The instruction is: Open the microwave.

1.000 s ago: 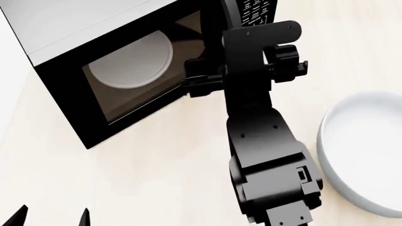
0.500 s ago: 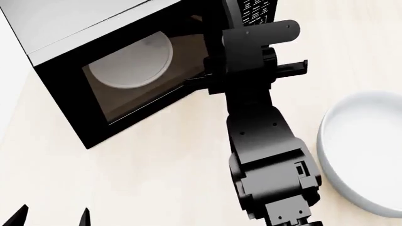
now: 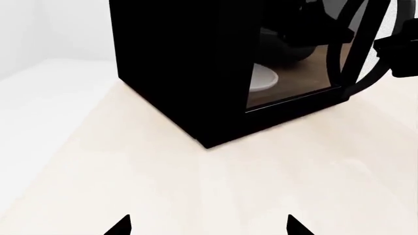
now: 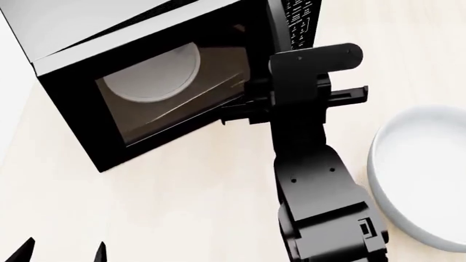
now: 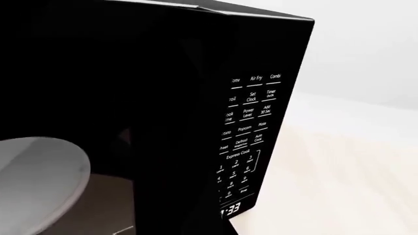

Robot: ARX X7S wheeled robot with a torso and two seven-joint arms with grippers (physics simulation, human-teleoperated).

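The black microwave [image 4: 80, 33] with a light grey top stands at the upper left on the pale wooden table. Its glass door [image 4: 167, 103] is ajar at the keypad side, and the white turntable [image 4: 153, 73] shows through it. My right gripper [image 4: 231, 112] is at the door's free edge, shut on the vertical handle. The right wrist view shows the keypad [image 5: 251, 122], the clock display [image 5: 228, 210] and the turntable [image 5: 36, 181]; its own fingers are lost in the black. My left gripper [image 4: 62, 252] is open and empty, low over the table, facing the microwave's side [image 3: 176, 73].
A large white bowl [image 4: 415, 174] stands on the table to the right of my right arm. The pale table [image 4: 182, 207] stretches in front of the microwave. A white wall rises behind the microwave.
The door's free edge has swung out from the microwave's body. My right gripper and forearm have moved right and toward me with it. The left gripper has not moved.
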